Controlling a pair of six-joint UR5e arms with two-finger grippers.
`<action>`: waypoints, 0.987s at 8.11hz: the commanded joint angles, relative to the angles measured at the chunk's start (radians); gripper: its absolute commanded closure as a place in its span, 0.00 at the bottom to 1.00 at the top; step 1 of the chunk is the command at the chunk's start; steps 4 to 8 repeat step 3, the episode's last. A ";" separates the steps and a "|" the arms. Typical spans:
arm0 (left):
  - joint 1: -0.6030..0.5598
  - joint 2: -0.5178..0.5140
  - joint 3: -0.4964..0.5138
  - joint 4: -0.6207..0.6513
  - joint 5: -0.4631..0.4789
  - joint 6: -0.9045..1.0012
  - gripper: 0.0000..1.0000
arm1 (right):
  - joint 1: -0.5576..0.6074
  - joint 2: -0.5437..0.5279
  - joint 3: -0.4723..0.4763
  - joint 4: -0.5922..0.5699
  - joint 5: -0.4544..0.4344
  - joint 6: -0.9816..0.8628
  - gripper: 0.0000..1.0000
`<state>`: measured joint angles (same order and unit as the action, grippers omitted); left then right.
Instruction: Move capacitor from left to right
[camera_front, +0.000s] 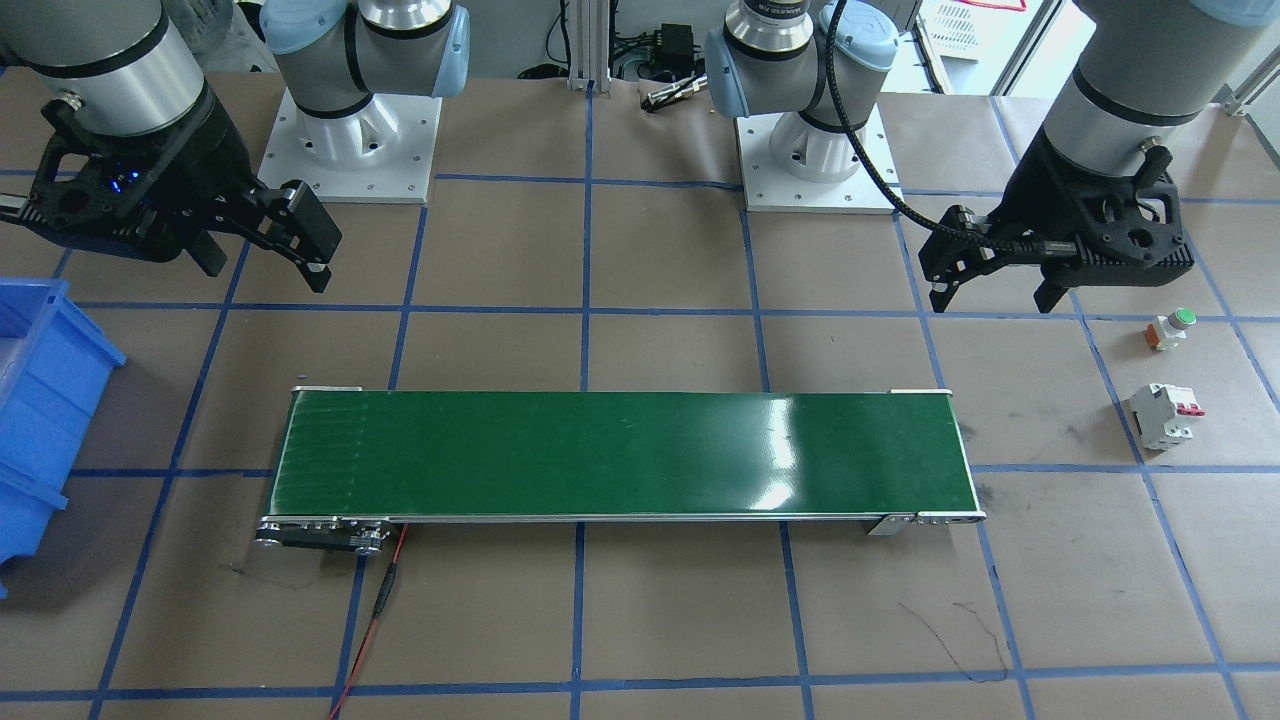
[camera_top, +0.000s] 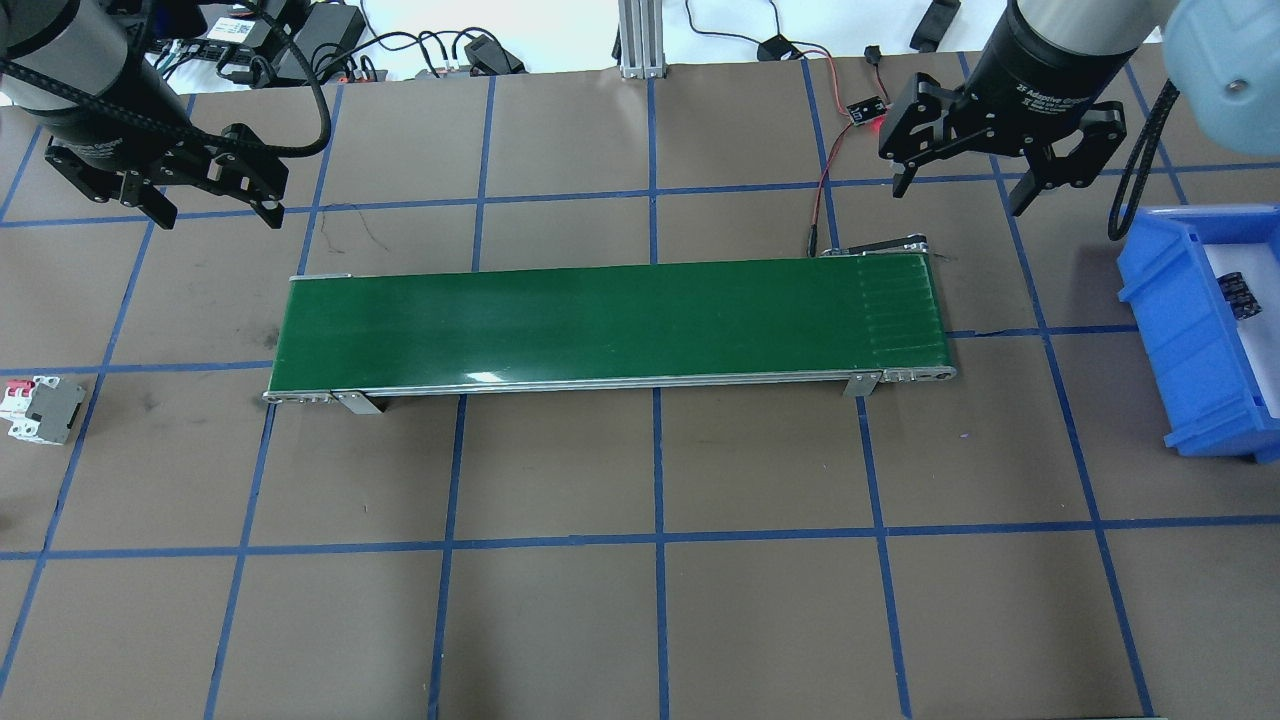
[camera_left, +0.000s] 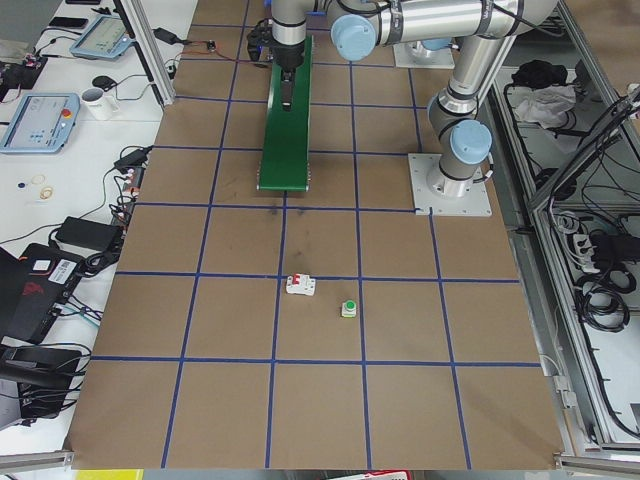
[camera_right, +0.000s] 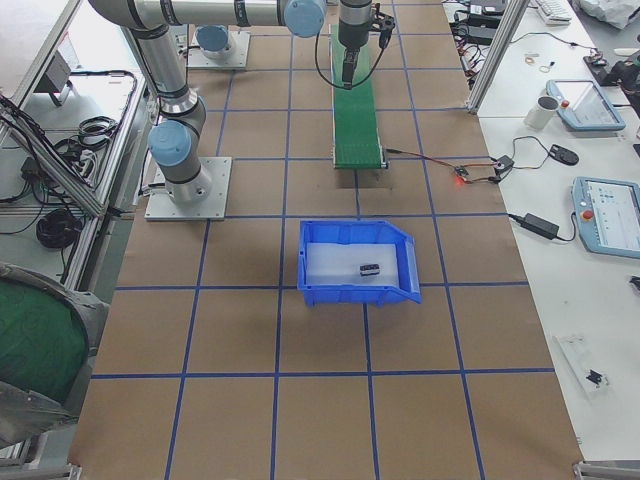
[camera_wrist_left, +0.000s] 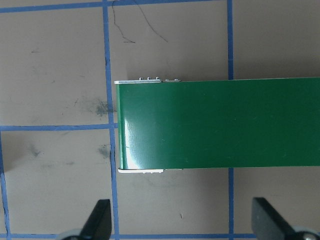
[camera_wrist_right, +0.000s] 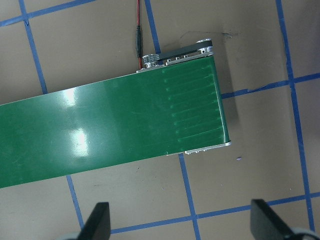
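The capacitor (camera_right: 370, 268) is a small black part lying inside the blue bin (camera_right: 400, 285) on the right side; it also shows in the overhead view (camera_top: 1240, 295). My left gripper (camera_top: 220, 213) is open and empty, hovering beyond the left end of the green conveyor belt (camera_top: 610, 322). It also shows in the front view (camera_front: 995, 300) and in its wrist view (camera_wrist_left: 182, 225). My right gripper (camera_top: 960, 195) is open and empty above the belt's right end, left of the bin; it also shows in the front view (camera_front: 268, 272).
A white breaker (camera_top: 40, 408) with red levers and a green-capped push button (camera_front: 1172, 328) lie on the table left of the belt. A red wire (camera_top: 822, 190) runs to the belt's right end. The table is brown with blue tape lines.
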<state>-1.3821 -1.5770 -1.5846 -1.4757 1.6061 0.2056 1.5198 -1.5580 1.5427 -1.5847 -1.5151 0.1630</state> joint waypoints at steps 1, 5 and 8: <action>0.000 0.000 0.000 0.000 0.000 0.000 0.00 | 0.002 -0.001 0.002 0.000 -0.001 0.001 0.00; 0.000 0.000 0.000 0.000 0.000 0.000 0.00 | 0.002 0.004 0.000 -0.003 -0.002 -0.002 0.00; 0.000 0.000 0.000 0.000 0.000 0.000 0.00 | 0.002 0.004 0.000 -0.003 -0.002 -0.002 0.00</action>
